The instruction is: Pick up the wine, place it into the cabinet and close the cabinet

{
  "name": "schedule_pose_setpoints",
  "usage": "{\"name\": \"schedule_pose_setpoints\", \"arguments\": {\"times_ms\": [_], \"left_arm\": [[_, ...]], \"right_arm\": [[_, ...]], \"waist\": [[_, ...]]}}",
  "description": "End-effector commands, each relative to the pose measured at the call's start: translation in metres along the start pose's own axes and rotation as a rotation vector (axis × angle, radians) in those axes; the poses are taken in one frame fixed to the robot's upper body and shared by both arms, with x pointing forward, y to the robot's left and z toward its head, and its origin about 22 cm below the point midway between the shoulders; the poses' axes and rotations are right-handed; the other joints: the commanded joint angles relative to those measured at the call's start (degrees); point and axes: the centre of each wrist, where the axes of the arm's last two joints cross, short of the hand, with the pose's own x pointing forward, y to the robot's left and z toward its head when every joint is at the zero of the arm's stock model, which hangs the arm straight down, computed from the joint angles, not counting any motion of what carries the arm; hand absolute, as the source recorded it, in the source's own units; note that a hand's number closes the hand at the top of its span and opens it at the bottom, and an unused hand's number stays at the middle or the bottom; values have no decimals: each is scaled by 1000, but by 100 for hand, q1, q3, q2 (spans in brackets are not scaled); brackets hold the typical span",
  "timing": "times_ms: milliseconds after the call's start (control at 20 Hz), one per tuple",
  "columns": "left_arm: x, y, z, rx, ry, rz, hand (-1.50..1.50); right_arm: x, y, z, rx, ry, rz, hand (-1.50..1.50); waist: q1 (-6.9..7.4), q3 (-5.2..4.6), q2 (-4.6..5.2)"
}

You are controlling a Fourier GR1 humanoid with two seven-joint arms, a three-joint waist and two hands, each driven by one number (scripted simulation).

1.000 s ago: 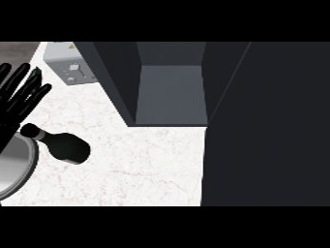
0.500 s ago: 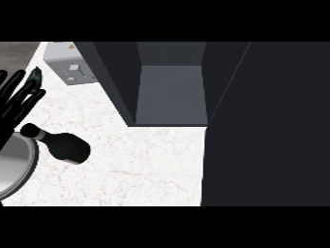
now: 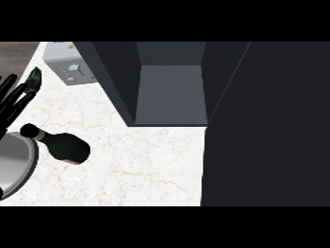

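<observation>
left hand (image 3: 2, 104) at the view's left edge, fingers spread straight, holding nothing. wine bottle (image 3: 62, 144) upright on the counter (image 3: 139, 164), touching a steel pan (image 3: 10, 167). cabinet (image 3: 171, 92) open. risk: a sideways reach could tip the bottle against the pan. right hand unseen.

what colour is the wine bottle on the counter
The wine bottle looks black, with a dark glossy sheen, best seen in the head view.
</observation>
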Motion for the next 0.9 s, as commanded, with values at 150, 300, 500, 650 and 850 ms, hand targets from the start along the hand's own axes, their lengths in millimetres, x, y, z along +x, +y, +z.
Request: {"name": "schedule_pose_setpoints", "arguments": {"times_ms": [150, 300, 500, 650, 850], "left_arm": [[-18, 15, 5, 32, 38, -54, -150], [-24, 44, 4, 44, 55, -51, -150], [-48, 53, 29, 57, 80, -47, -150], [-47, 55, 16, 45, 92, -39, -150], [-55, 67, 39, 68, 100, -44, -150]], "right_arm": [[11, -11, -4, -2, -27, -22, -150], [12, 12, -9, -10, -37, -9, -150], [5, 11, 8, 1, -18, -12, -150], [5, 16, 9, 22, -16, -10, -150], [11, 13, 4, 26, -3, -7, -150]], "waist": [[1, 1, 3], [-16, -3, 8], [-28, -3, 6], [-35, -2, 5], [-47, -5, 13]]}}
